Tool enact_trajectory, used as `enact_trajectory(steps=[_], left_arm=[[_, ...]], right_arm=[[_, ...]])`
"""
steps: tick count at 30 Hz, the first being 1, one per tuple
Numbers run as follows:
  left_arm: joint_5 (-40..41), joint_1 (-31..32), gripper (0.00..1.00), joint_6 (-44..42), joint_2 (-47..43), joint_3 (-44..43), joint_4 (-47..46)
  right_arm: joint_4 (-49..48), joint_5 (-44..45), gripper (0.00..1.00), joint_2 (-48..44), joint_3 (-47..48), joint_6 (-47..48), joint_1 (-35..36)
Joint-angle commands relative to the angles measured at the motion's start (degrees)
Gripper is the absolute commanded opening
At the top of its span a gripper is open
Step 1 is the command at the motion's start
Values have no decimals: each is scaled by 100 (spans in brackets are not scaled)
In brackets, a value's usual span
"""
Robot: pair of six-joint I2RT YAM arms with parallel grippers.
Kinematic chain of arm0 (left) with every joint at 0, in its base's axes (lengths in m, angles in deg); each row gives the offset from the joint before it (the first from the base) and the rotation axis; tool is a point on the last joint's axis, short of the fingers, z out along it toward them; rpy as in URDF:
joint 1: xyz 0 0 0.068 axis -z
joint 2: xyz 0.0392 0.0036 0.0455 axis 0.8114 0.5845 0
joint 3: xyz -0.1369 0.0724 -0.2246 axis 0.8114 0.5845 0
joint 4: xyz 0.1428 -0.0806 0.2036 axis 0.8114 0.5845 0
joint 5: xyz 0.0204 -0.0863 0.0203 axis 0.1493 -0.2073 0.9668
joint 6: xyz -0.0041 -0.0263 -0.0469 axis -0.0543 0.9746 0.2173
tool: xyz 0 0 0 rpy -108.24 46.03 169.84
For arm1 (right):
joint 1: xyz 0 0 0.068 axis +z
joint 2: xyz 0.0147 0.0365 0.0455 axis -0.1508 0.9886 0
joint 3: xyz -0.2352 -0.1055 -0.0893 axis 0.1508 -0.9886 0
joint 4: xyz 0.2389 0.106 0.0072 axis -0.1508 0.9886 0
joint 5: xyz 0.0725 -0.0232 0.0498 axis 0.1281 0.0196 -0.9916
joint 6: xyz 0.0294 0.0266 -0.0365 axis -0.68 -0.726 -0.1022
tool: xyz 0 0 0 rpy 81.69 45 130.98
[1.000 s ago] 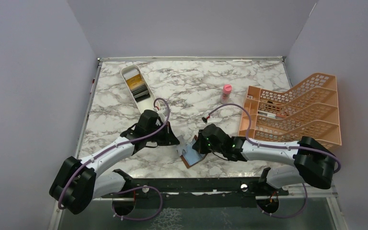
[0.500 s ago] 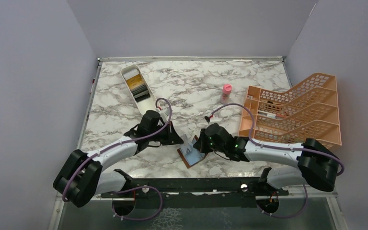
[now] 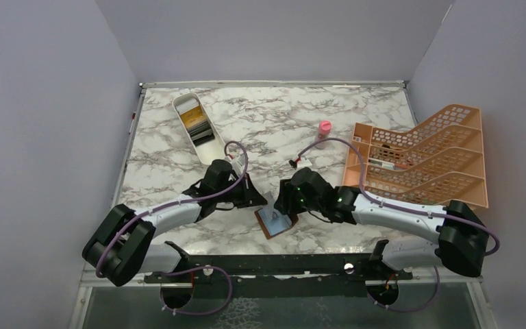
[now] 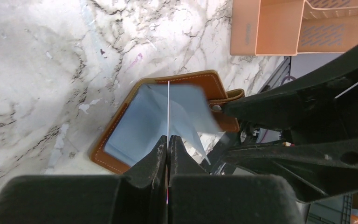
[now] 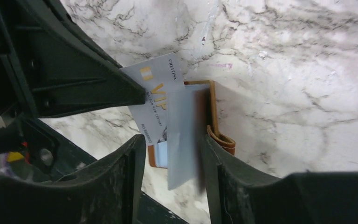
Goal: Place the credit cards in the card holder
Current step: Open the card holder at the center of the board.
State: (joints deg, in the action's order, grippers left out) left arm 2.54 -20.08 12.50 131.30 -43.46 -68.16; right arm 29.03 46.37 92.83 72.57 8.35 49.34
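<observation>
One pale-grey plastic credit card (image 5: 156,100) is standing edge-on in the clenched left gripper (image 4: 168,140), over the open brown leather card holder (image 4: 121,135) on the marble counter (image 3: 274,123). Both arms are reaching low inward, the released right gripper (image 5: 172,154) straddling its flap (image 5: 182,135).

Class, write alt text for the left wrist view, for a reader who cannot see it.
The left gripper, jaws shut on a thin credit card seen edge-on, holds it over the open brown card holder, blue-grey inside, lying on a marble table. The right gripper reaches in from the right beside the holder's strap; an orange rack stands behind.
</observation>
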Motion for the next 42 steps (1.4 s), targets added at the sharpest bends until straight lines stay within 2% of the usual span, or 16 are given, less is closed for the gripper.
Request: enact_trajectory(steps=[1, 8, 13, 18, 25, 34, 38, 42], left_arm=[[-115, 82, 0, 85, 122, -241, -329], [-59, 183, 0, 142, 220, -420, -349], [-34, 300, 0, 168, 463, -569, -413], [52, 431, 0, 169, 644, -678, -436], [84, 483, 0, 134, 752, -737, -450], [208, 480, 0, -42, 774, -747, -231], [351, 479, 0, -342, 653, -862, 239], [104, 351, 0, -390, 367, -755, 336]], right_arm=[[1339, 338, 60, -196, 530, 460, -23], [2225, 713, 85, -554, 880, 715, -19], [2320, 647, 90, -311, 951, 762, -21], [2170, 618, 88, 6, 959, 916, -19], [1816, 855, 68, 513, 753, 933, -25], [1527, 1177, 26, 51, 174, 551, -137], [1023, 855, 10, -240, -460, 91, -245], [-9, -61, 5, -663, -1265, -811, -269]])
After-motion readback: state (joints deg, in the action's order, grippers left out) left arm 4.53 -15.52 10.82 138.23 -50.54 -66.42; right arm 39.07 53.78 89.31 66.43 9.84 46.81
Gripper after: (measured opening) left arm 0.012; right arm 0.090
